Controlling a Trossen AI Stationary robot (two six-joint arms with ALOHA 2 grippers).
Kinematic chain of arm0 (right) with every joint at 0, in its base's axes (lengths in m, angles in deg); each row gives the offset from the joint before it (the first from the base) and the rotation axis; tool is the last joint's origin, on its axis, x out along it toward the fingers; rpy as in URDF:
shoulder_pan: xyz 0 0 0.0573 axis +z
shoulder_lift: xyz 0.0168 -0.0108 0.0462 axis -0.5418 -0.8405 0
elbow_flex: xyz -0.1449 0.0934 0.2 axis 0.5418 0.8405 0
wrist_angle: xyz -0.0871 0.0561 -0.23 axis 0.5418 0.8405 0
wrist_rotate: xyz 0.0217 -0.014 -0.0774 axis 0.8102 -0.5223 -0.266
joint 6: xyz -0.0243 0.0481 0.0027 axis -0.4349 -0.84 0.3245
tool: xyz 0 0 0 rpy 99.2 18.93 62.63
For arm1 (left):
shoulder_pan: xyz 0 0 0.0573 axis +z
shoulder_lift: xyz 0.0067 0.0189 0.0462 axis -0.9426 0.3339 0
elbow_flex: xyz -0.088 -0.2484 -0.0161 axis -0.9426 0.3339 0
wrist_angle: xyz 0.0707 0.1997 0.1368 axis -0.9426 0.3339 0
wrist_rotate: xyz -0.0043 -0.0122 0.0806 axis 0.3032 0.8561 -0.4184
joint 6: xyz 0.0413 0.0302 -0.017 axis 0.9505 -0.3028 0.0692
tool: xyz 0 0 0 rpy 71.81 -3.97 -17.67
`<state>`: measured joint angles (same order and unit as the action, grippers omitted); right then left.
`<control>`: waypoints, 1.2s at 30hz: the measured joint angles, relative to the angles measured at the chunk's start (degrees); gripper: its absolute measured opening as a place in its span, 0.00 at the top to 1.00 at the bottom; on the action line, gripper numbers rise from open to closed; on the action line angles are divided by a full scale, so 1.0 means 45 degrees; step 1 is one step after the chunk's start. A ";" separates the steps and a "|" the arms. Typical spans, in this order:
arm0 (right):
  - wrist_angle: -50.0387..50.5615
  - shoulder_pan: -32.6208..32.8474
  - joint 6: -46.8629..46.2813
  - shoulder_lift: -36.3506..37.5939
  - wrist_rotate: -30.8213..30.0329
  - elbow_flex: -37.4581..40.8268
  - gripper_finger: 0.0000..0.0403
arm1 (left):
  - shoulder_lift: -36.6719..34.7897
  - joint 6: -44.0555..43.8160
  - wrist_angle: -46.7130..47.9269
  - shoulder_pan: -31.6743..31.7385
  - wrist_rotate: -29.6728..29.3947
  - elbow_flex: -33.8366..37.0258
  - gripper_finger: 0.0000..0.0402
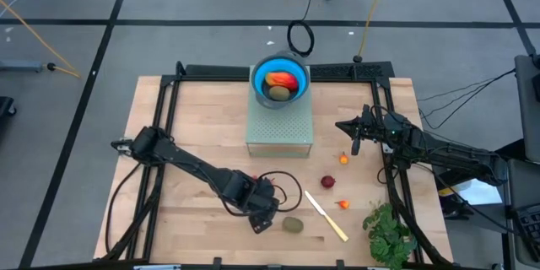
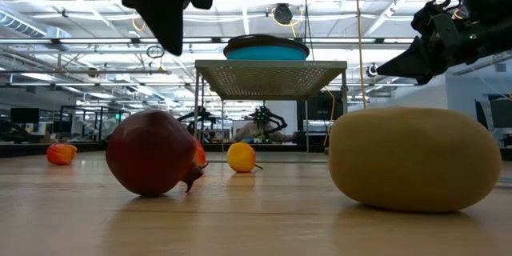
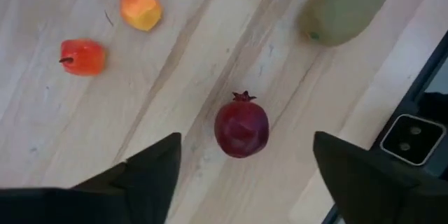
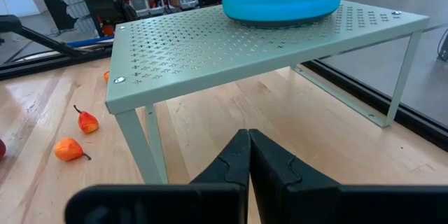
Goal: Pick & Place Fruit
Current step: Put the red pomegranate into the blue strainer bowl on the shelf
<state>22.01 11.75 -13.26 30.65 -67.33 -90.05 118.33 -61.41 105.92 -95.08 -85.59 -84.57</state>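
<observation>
Glossy dark-red ball (image 3: 241,124), matte olive kiwi oval (image 3: 343,7), perforated metal shelf (image 4: 259,42)

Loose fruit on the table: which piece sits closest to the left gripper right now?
The dark red ball, lying just below the left gripper near the table's front edge. The brown-green kiwi and two small orange-red bits lie farther toward the right arm.

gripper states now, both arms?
Left gripper: open, holding nothing, above the dark red fruit.
Right gripper: shut, empty, beside the metal stand.
</observation>
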 joint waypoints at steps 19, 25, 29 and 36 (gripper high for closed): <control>0.0043 0.0000 -0.0013 -0.0005 0.0000 0.0000 1.00 | 0.0517 0.3045 -0.0190 -0.0396 -0.0574 0.0328 0.09; 0.0004 0.0000 -0.0033 -0.0005 0.0000 0.0000 1.00 | 0.0510 0.3028 -0.0699 -0.0466 -0.0576 0.0923 0.09; 0.0002 0.0000 -0.0049 -0.0005 0.0000 0.0000 1.00 | 0.0524 0.2861 -0.0913 -0.0476 -0.0484 0.1200 0.09; -0.0001 0.0000 -0.0049 -0.0005 0.0000 0.0000 1.00 | 0.0514 0.3027 -0.0923 -0.0461 -0.0653 0.1214 0.09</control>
<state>22.00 11.75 -13.48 30.63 -67.33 -90.05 120.64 -47.78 101.76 -97.15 -88.53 -79.11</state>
